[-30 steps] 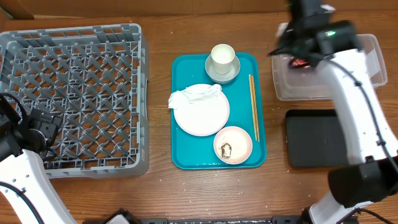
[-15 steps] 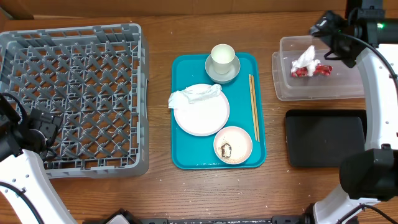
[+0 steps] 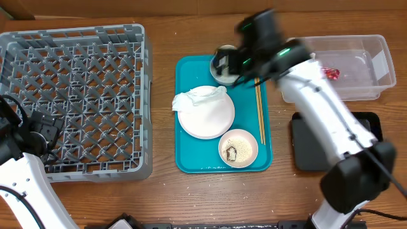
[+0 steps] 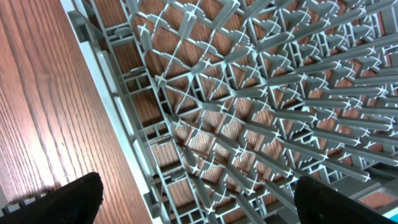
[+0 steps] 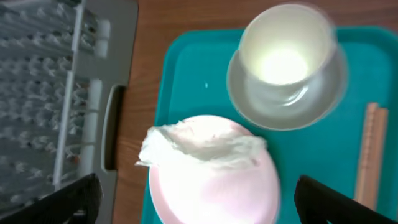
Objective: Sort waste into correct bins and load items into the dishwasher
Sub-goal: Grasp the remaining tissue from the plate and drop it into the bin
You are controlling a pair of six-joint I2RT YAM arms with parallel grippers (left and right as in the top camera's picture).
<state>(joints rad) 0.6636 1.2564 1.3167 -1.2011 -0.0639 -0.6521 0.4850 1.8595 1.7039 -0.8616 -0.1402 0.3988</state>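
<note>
Dishes and scraps lie on a teal tray (image 3: 191, 143) at the middle of the tabletop (image 3: 159, 197). At the tray's far end a white cup (image 5: 285, 46) stands upright in a grey saucer (image 5: 283, 102). Nearer, a white plate (image 3: 206, 117) carries a crumpled napkin (image 3: 198, 97) on its far-left rim, with the paper hanging over the edge. A small bowl (image 3: 238, 147) with a brown scrap of food inside sits at the near right corner, just beside the plate. Chopsticks (image 3: 259, 117) lie lengthwise along the tray's right side, apart from the plate.

The right arm reaches in from the right. Its end effector (image 5: 199, 196) hangs above the tray, over the cup and saucer. In the overhead view it is blurred and covers part of the cup. The wrist view shows its two fingertips (image 5: 74, 199) at the lower corners, spread wide with nothing between them.

A grey rack (image 3: 76, 95) fills the left of the tabletop. The left end effector (image 4: 199, 199) hovers at the rack's near-left edge, over its grid and the strip of wood beside it. Its fingers are also wide apart and hold nothing.

Right of the tray, a clear bin (image 3: 381, 57) holds a red wrapper (image 3: 331, 73). A black bin (image 3: 308, 149) sits just in front of it, partly under the arm.
</note>
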